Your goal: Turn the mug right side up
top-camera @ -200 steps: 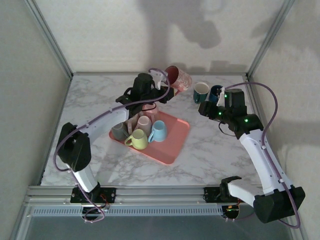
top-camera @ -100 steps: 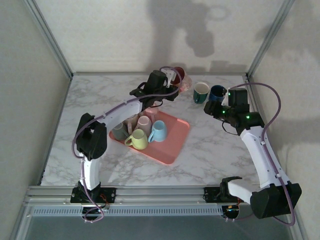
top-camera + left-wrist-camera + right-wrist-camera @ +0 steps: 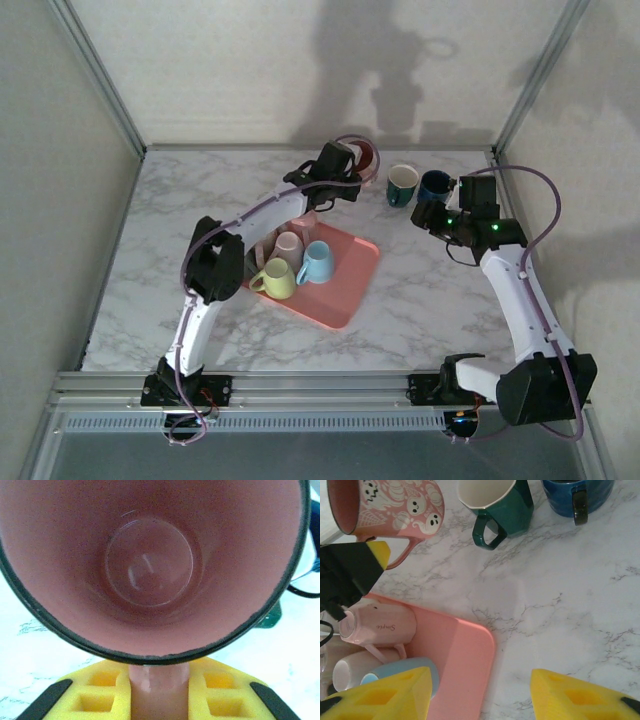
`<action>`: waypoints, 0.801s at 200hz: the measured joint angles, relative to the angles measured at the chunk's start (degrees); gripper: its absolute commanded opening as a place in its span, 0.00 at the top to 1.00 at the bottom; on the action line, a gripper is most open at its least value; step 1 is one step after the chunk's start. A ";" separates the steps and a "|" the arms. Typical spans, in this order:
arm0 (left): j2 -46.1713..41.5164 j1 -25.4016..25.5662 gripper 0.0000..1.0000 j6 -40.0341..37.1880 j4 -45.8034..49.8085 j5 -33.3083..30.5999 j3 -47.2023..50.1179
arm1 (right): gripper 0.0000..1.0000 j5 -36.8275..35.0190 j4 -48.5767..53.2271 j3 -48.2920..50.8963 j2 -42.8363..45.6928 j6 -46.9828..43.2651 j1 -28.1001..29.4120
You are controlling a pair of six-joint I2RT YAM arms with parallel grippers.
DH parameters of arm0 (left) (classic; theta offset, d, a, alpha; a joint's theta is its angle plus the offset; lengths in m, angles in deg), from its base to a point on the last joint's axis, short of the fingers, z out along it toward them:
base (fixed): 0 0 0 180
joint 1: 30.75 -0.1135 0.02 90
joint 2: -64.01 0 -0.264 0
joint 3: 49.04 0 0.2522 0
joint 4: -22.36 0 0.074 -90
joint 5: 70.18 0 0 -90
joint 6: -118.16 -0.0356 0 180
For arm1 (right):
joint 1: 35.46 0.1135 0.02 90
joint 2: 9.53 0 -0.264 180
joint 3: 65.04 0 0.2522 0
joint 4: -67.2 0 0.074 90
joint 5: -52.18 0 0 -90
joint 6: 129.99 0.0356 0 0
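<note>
Left arm has lowered the pink mug (image 3: 364, 157), close beside the green mug (image 3: 402, 184).

From above, the left gripper (image 3: 351, 171) carries it beyond the tray (image 3: 345, 287); the right gripper (image 3: 425, 216) hangs near, jaws parted and empty. At the left wrist, yellow fingers (image 3: 95, 696) pinch the handle (image 3: 159, 690), the mouth facing the camera. From the right wrist, the mug's long axis looks tipped, mouth toward the left arm, so it probably needs rotating upright.

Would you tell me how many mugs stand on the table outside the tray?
2: a green mug and a blue mug to its right, both upright near the far edge. The left gripper holds a third, the pink mug, beside them; the arm may hide others.
</note>
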 measured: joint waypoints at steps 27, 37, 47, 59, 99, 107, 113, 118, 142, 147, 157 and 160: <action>3.54 0.02 1.00 0.00 2.03 -0.24 -2.91 | 0.45 0.00 -0.07 0.20 -0.87 0.00 -0.28; 4.57 0.02 1.00 0.00 2.45 -0.24 -3.41 | 0.45 0.02 -0.13 0.28 -1.27 0.00 -0.33; 5.42 0.02 1.00 0.00 2.86 -0.22 -3.82 | 0.45 0.02 -0.17 0.33 -1.62 0.00 -0.33; 6.16 0.02 1.00 0.00 3.52 -0.22 -4.00 | 0.45 0.04 -0.35 0.33 -2.10 0.00 -0.39; 8.02 0.02 1.00 0.02 4.50 -0.22 -5.64 | 0.45 0.04 -0.59 0.33 -2.82 0.00 -0.44; 8.17 0.02 1.00 0.02 4.48 -0.24 -5.81 | 0.45 0.04 -0.76 0.33 -2.82 0.00 -0.44; 8.24 0.02 0.99 0.02 4.48 -0.22 -5.84 | 0.44 0.04 -0.87 0.33 -2.82 0.00 -0.44; 8.26 0.02 0.98 0.02 4.50 -0.22 -5.86 | 0.44 0.04 -0.96 0.33 -2.82 0.00 -0.44; 8.50 0.02 0.90 0.02 4.42 -0.20 -6.03 | 0.44 0.04 -1.22 0.33 -2.84 0.00 -0.44; 8.59 0.02 0.87 0.02 4.42 -0.20 -6.03 | 0.44 0.04 -1.29 0.33 -2.82 0.00 -0.44; 8.74 0.02 0.83 0.04 4.42 -0.17 -6.03 | 0.44 0.04 -1.29 0.33 -2.84 -0.02 -0.44; 8.79 0.02 0.82 0.04 4.44 -0.17 -6.03 | 0.44 0.04 -1.29 0.33 -2.84 -0.02 -0.44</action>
